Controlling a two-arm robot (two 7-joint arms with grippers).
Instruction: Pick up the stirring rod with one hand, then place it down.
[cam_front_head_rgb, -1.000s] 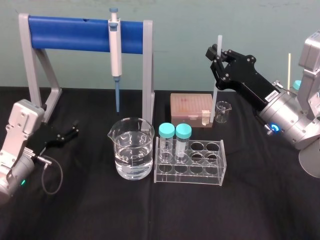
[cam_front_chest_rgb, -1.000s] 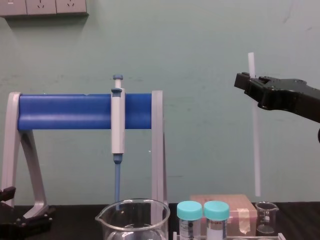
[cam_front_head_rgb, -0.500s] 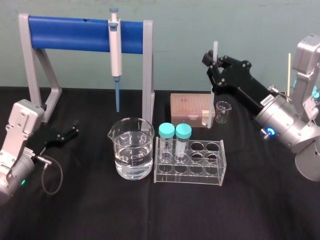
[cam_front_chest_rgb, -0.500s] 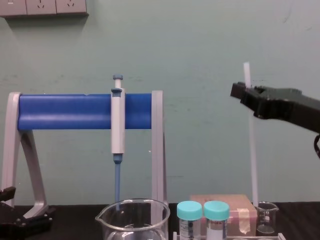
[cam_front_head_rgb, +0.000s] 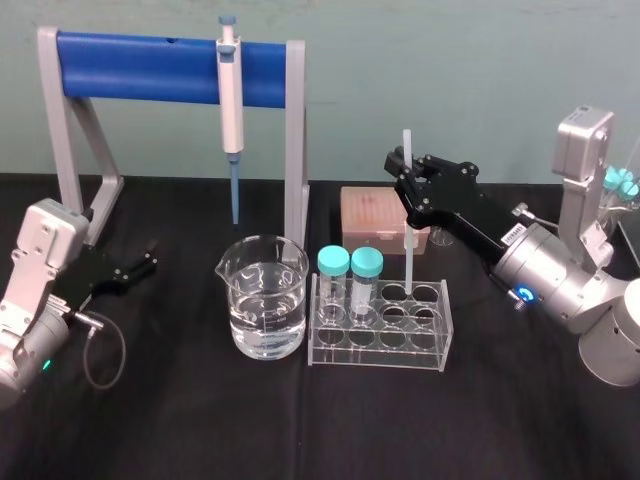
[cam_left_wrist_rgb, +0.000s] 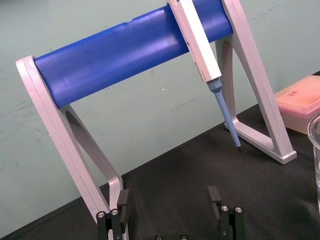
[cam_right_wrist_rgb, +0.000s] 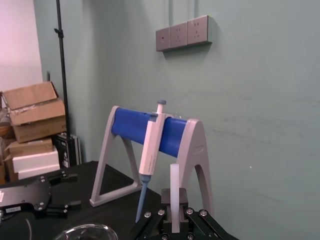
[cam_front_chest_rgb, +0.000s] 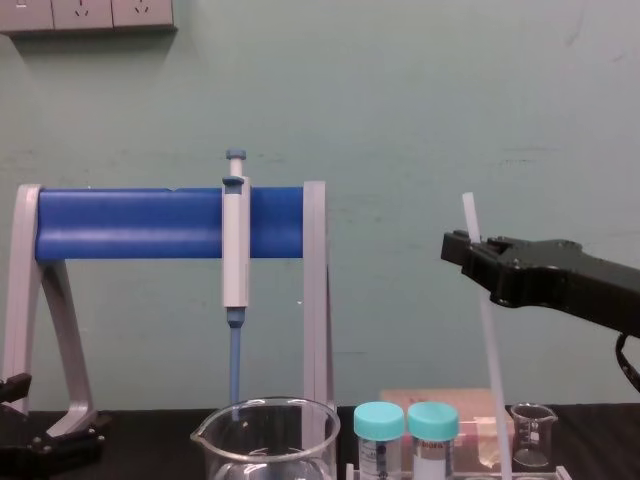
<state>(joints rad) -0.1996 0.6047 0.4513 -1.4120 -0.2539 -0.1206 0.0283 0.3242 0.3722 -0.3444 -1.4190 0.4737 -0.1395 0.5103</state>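
The stirring rod runs off the chest view's bottom edge, its lower end unseen; the left gripper is partly cut by that view's left edge.

My right gripper: black, angular, white label, silver wrist w/ blue LED. Left gripper: black, grey cable loop, green LED.

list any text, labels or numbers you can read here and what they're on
Nothing reads clearly.
White sticker just behind the right gripper, which holds the stirring rod: print too small to read.
Labels on the two teal-capped tubes: blurred, unreadable.
Left gripper, parked at the left: no text.
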